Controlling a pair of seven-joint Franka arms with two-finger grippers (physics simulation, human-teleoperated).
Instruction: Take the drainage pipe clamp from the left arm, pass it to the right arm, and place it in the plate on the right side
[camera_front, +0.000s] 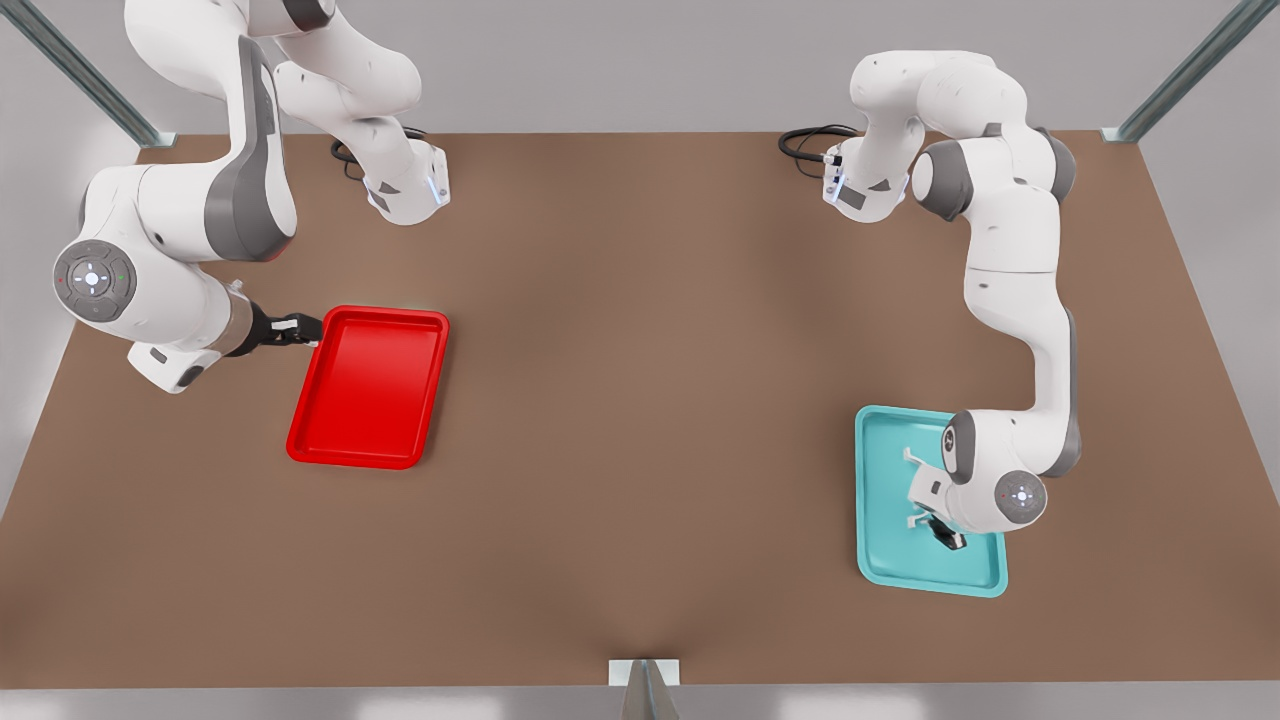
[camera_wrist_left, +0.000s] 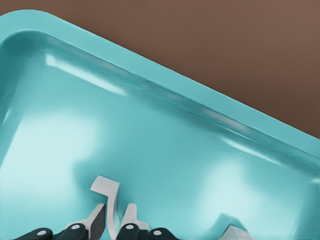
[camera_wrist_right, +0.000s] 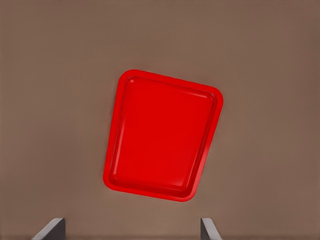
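Left claw (camera_wrist_left: 114, 222) is sitting low inside the teal tray (camera_front: 885, 570) at the front view's right, and its two grey-tipped fingers (camera_wrist_left: 131, 216) are straddling the drainage pipe clamp (camera_wrist_left: 108, 189). The gap is looking narrow, with a dark sliver showing between one pad and the strap, so the claw is reading as slightly parted rather than pinched tight.

That clamp is showing up as a thin white plastic strap, curving in a half-ring, with a short flat tab bending outward at each end. In the front view it (camera_front: 912, 458) is lying in the teal tray, partly tucked under the left arm (camera_front: 1020, 300). One tab is poking out towards the tray's far end and the other is peeking out beside the left claw (camera_front: 945, 535).

The teal tray is looking glossy, shallow and rounded at the corners, with soft highlights gliding along its raised rim.

Over at the front view's left, the right arm (camera_front: 150, 240) is waiting, its black claw (camera_front: 295, 328) hovering just beside a corner of the plate (camera_front: 365, 385). From its wrist view that right claw (camera_wrist_right: 131, 231) is gaping wide, and it is holding nothing. The plate is gleaming bright red, a smooth rectangular tray with rounded corners and a raised lip.

Both trays are resting well apart on the matte brown desk (camera_front: 640, 400).
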